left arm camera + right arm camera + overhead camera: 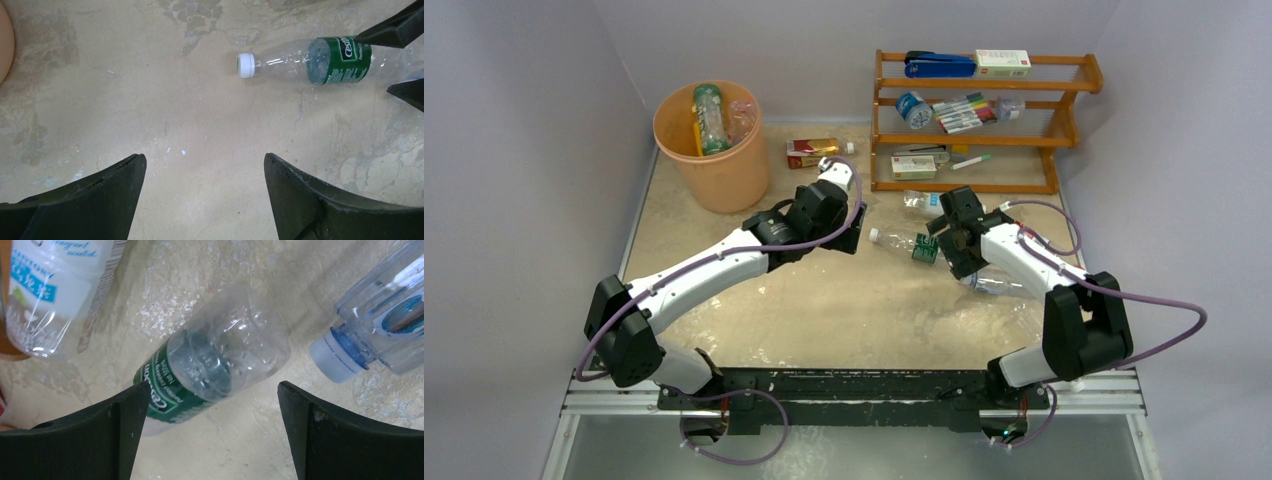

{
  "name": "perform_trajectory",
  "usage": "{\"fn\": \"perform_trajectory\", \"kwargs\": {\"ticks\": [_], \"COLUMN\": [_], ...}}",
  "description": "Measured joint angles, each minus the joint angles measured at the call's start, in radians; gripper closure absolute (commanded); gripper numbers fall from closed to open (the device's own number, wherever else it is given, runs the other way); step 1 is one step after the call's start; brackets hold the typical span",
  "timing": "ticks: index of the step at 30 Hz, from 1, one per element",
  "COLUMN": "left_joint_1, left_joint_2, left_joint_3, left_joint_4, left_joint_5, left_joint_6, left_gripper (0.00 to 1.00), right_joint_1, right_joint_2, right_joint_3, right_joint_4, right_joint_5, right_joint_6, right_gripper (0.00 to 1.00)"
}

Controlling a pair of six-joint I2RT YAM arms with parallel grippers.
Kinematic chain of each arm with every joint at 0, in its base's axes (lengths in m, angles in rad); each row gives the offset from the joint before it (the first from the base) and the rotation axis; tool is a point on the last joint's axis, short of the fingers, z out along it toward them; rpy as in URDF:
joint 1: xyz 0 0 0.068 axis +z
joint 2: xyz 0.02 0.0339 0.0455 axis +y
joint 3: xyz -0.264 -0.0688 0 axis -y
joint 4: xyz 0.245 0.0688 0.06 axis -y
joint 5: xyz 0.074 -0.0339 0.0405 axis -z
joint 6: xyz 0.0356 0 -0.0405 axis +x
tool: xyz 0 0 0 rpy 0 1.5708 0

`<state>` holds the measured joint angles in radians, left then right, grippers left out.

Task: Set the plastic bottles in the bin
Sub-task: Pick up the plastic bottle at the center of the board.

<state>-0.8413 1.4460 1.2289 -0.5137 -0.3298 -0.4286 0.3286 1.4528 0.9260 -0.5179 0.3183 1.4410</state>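
Note:
A clear plastic bottle with a green label [904,243] [320,61] [210,367] lies on its side mid-table, white cap toward the left arm. My right gripper [939,240] [212,386] is open over its base end, the bottle close to one finger. My left gripper [852,238] [204,157] hangs open above bare table, short of the cap. The peach-orange bin [712,150] stands at the back left with bottles [709,118] inside. A boxy red-and-gold bottle [812,152] lies beside it.
A white-and-blue labelled bottle [50,285] [921,203] and a blue-capped clear bottle [380,320] lie close to the green one. The blue-capped bottle lies under the right arm. The wooden rack [984,120] with markers and boxes stands at the back right.

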Motion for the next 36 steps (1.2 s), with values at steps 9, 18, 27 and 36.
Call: {"fn": "perform_trajectory", "kwargs": {"ticks": [9,18,27,36], "left_joint_1": [-0.026,-0.064,-0.129,-0.166], "left_joint_2": [-0.005,-0.005,0.009,0.082], "left_joint_3": [-0.031,-0.032,-0.032,-0.035], "left_joint_4": [-0.001,0.000,0.019,0.076], "left_joint_5": [0.000,0.000,0.000,0.020], "left_joint_6": [-0.007,-0.007,-0.005,0.002], "left_gripper": [0.13,0.13,0.13,0.09], "right_joint_1": [-0.053,-0.079,-0.079,-0.079], "right_joint_2": [0.055,0.146,0.156,0.046], "right_joint_3": [0.031,0.065,0.064,-0.055], "right_joint_4": [-0.002,0.011,0.100,0.324], "right_joint_5": [-0.004,-0.003,-0.004,-0.114], "right_joint_6": [0.011,-0.042,-0.183,-0.393], "right_gripper": [0.00,0.06,0.35,0.52]}}
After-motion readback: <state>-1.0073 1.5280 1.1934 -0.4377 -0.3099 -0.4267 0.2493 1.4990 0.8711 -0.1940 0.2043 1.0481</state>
